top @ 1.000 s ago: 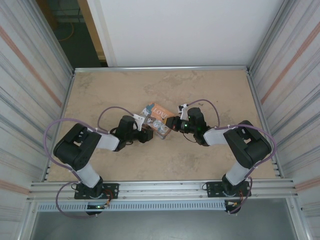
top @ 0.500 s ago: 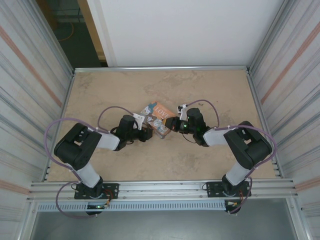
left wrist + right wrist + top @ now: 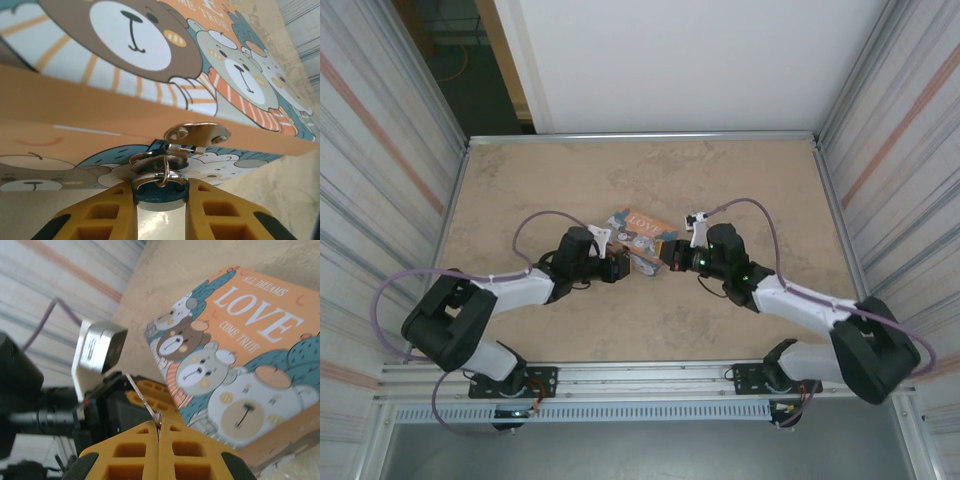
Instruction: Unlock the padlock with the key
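The padlock [image 3: 161, 196], a small dark teal block, hangs by its thin metal loop [image 3: 165, 176] from the hasp [image 3: 197, 133] of the orange-and-teal "LOVE" tin [image 3: 150, 55]. My left gripper [image 3: 161, 188] is shut on the padlock's body, one yellow finger on each side. My right gripper [image 3: 159, 429] is shut on the key [image 3: 141, 397], whose thin blade sticks up and left towards the left gripper's yellow fingers [image 3: 150, 388]. In the top view the left gripper [image 3: 623, 266] and right gripper [image 3: 663, 257] face each other at the tin's near edge [image 3: 645, 230].
The tin lies tilted mid-table on the beige tabletop [image 3: 740, 180]. Corrugated metal walls [image 3: 890, 140] stand at both sides and a white wall at the back. The left wrist camera housing [image 3: 100, 347] sits just behind the key's tip.
Both arms have risen. The right gripper with the key has moved slightly right, no closer to the left gripper at the tin's near edge. The tin has shifted slightly.
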You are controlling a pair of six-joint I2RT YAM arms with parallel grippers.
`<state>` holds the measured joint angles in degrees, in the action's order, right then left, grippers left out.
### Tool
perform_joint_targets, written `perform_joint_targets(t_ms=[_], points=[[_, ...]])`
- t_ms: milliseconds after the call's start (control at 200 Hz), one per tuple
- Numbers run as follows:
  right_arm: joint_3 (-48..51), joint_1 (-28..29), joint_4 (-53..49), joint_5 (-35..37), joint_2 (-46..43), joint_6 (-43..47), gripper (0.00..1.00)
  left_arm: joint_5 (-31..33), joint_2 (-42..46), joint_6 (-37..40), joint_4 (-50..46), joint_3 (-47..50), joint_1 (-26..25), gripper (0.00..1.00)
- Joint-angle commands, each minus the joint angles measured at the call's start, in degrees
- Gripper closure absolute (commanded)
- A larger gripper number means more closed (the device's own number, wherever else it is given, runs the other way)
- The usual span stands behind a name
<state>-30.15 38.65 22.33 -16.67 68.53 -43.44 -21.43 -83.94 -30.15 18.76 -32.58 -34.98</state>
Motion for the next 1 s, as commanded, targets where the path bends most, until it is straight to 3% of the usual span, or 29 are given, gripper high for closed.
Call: perform_joint_targets(t_ms=[0,205,486,997], points=[[1.28,3.54,-10.81,8.23,-5.57,5.8,1.0,-1.81,3.36,-6.19,-4.47,-3.23,-0.94,0.87],[3.06,12.86,-14.78,19.42,-8.78,6.97,1.0,-3.02,5.7,-13.75,-6.8,-4.38,-1.9,0.92],[4.78,23.88,-9.12,32.74,-1.79,6.35,1.0,-2.7,6.76,-24.34,-5.13,-3.05,-2.14,0.94],[3.17,25.09,-4.43,37.3,5.98,8.08,1.0,-0.03,8.0,-32.33,-0.75,-0.56,-3.33,0.96]])
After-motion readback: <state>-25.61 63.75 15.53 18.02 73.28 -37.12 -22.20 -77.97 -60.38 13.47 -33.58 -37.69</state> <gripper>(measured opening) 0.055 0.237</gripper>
